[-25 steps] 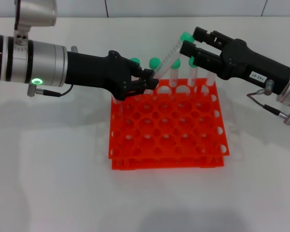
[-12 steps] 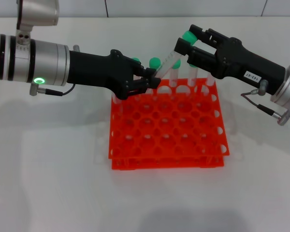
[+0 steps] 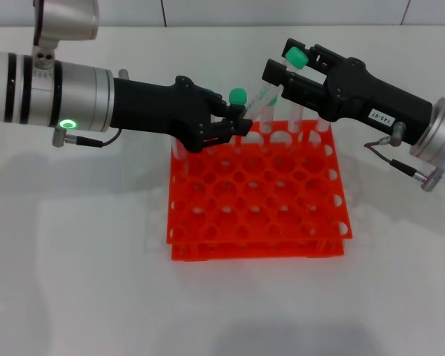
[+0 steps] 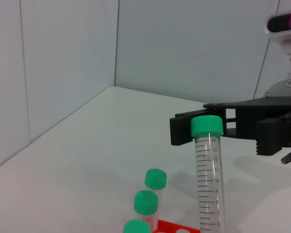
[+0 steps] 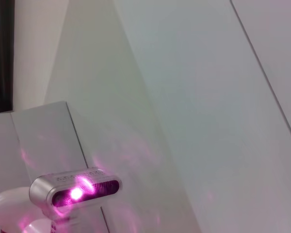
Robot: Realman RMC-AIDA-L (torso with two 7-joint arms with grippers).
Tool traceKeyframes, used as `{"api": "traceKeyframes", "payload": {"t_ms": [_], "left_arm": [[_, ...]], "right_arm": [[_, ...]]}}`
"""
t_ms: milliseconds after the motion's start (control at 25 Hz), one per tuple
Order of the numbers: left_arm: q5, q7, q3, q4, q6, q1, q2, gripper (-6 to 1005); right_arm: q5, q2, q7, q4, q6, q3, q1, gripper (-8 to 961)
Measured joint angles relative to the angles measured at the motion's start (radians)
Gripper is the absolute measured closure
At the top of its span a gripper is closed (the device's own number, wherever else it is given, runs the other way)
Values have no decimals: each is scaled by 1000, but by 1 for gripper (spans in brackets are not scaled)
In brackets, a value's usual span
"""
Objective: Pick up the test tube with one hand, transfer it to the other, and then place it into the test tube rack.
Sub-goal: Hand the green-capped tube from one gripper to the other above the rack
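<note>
Two grippers are brought together above the far edge of the orange test tube rack (image 3: 258, 191), which sits near the middle of the white table (image 3: 74, 282). The test tube (image 3: 265, 92) is clamped at its lower end by the left gripper (image 3: 236, 124) and held tilted, its green cap (image 3: 296, 56) raised toward the far right corner. The right gripper (image 3: 285, 68) is spread open, with the capped end lying between its fingers but not yet pinched. For a clean handover, the right fingers should be closed on the tube just below the cap before the left grip is loosened. Several other green-capped tubes (image 3: 238, 95) are standing in the rack's far row, so sideways motion should be kept small.
</note>
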Motion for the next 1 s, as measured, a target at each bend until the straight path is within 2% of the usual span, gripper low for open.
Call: {"api": "traceKeyframes", "payload": {"t_ms": [240, 800, 1000], "left_arm": [[0, 3, 2, -2, 0, -1, 0, 709], [0, 7, 22, -1, 5, -2, -3, 698], [-1, 1, 38, 7, 3, -2, -5, 694]], "right_arm": [[1, 0, -13, -1, -6, -8, 2, 272], [2, 0, -13, -1, -2, -10, 2, 677], [1, 0, -11, -1, -1, -10, 2, 705]]}}
